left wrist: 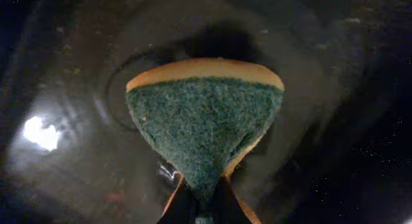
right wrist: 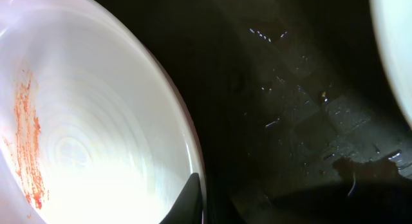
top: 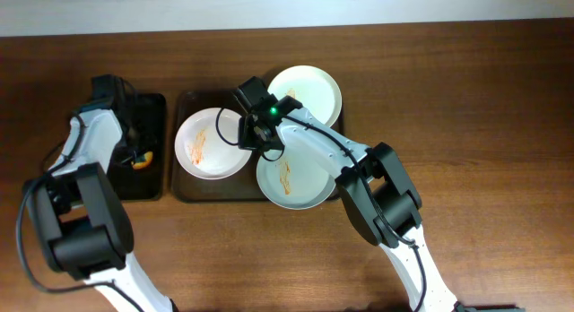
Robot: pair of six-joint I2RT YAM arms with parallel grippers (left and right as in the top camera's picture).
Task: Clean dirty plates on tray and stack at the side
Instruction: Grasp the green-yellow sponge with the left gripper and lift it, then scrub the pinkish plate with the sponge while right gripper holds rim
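Pinching the sponge (left wrist: pixel 205 121), the left gripper (left wrist: pixel 203 206) looks ready to wipe. The right gripper (top: pixel 249 137) sits at the rim of a smeared plate (top: pixel 202 143), can't tell if it's clamped. It needs a firm hold next.

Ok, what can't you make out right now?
Overhead: right jaws hidden beneath the wrist housing.
Right wrist: one jaw tip at the rim of the orange-streaked white round plate; the other cut off by the bottom edge, grip unclear.
Left wrist: green-and-yellow scouring sponge sits mid-frame; left jaws cut off below.
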